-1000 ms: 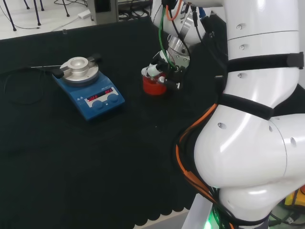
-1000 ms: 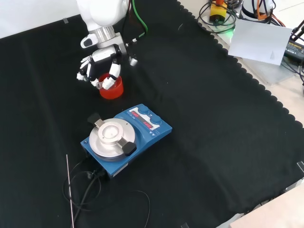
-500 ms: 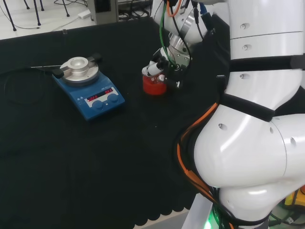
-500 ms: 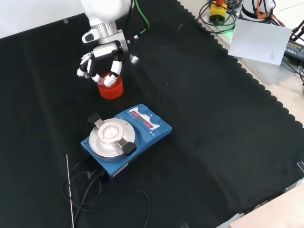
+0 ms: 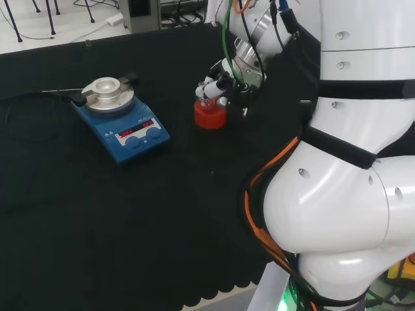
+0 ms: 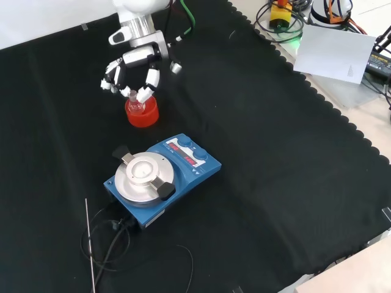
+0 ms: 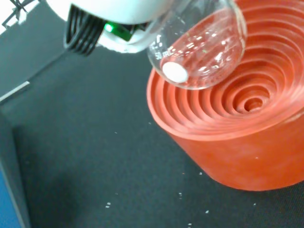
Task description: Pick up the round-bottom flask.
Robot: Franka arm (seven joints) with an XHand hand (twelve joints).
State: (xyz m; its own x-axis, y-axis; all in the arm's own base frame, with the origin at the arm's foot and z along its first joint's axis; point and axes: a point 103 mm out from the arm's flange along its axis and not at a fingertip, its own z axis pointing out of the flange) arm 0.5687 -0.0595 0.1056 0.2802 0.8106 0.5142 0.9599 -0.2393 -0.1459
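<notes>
The hand (image 6: 135,66) has risen, fingers curled around the neck of the flask (image 7: 199,52) — its round bottom now hangs clear above the red ribbed stand (image 6: 142,112), it seems. The pick-up looks nearly done — more lift remains.

Nothing can be read for certain: the blue magnetic stirrer (image 5: 123,123) has two red lit displays (image 5: 135,128) too small to make out, and the round-bottom flask (image 7: 199,52) bears a faint, blurred white marking.
</notes>
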